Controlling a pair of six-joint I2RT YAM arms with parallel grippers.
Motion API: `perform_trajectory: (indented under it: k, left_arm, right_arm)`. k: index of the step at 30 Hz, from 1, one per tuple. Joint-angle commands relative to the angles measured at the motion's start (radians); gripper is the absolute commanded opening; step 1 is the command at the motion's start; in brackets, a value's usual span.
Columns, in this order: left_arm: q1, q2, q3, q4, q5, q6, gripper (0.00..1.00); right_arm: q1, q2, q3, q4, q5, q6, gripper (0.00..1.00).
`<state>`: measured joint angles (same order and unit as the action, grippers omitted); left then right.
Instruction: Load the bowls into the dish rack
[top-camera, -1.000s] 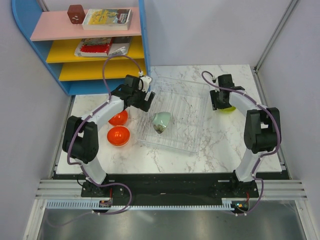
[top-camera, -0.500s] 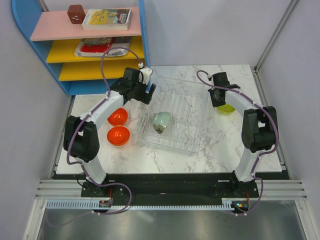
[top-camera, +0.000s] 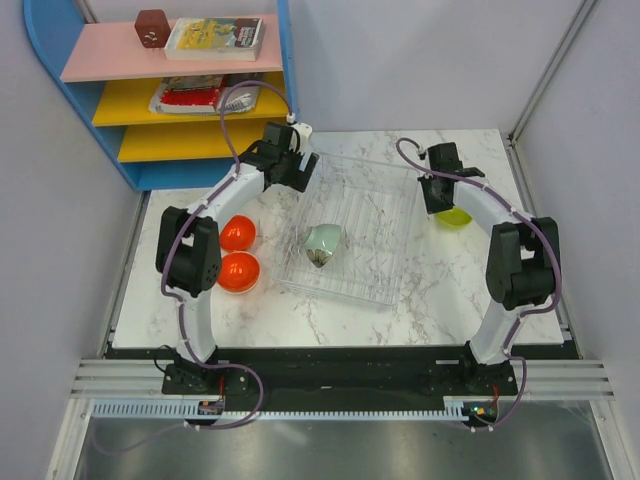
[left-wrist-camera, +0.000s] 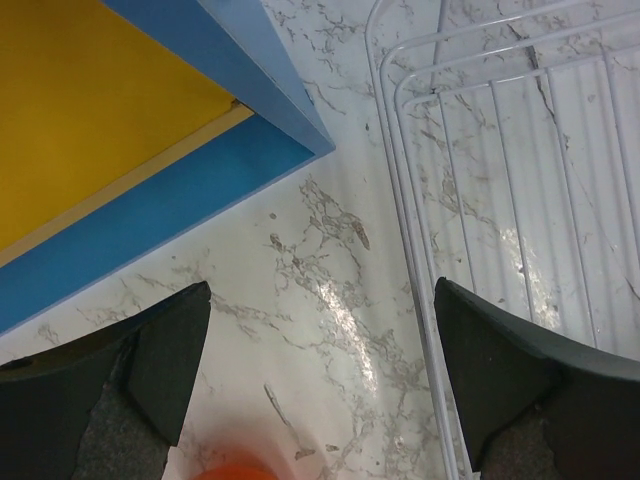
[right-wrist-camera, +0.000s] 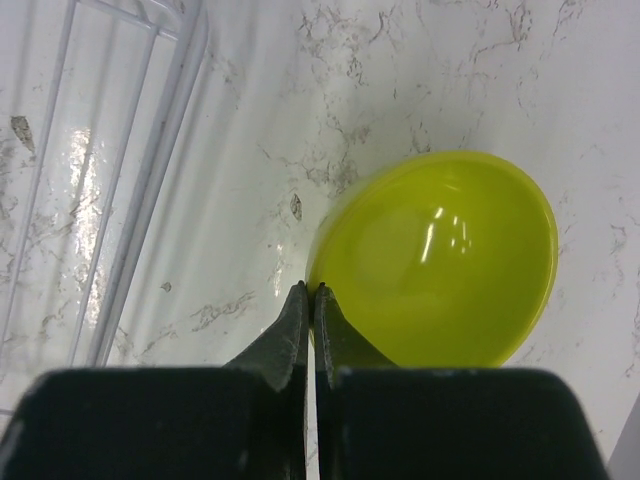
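Yellow bowl (right-wrist-camera: 440, 260) lies just ahead of your right gripper (right-wrist-camera: 310, 292), whose fingers are pinched together on its near rim with almost no gap between them. The rack (right-wrist-camera: 120, 200) is to that hand's left, apart from the bowl.

This looks like the pickup. Before you lift, check that the pinch reaches well over the rim, because a shallow hold will probably let the bowl swing or slip. Raise it straight up, clear the rack's low wire side, then carry it left and set it down beside the pale bowl (top-camera: 324, 240) in the rack.

Your left gripper (left-wrist-camera: 320, 310) hangs wide open over the table (left-wrist-camera: 330, 250), with the rack to its right and an orange bowl (left-wrist-camera: 235, 470) just behind its fingers.
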<state>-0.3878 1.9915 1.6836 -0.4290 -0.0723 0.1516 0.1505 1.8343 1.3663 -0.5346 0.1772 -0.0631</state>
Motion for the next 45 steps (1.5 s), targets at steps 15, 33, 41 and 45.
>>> perform_trajectory:
  k: [15,33,41,45]
  left_arm:
    - [-0.016,0.155,0.194,0.003,-0.251,0.035,1.00]
    - [0.041,0.201,0.235,-0.011,-0.374,0.054,1.00]
    - [0.063,0.176,0.212,-0.040,-0.178,0.039,1.00]
    - [0.049,0.075,0.160,-0.036,-0.038,0.042,1.00]
  right_arm:
    - [0.003,-0.133,-0.003,-0.013,-0.080,0.028,0.00]
    - [0.003,-0.331,0.008,-0.085,-0.165,0.042,0.00]
    - [0.003,-0.408,0.053,-0.137,-0.269,0.063,0.00]
    - [0.003,-0.432,0.074,-0.156,-0.327,0.092,0.00]
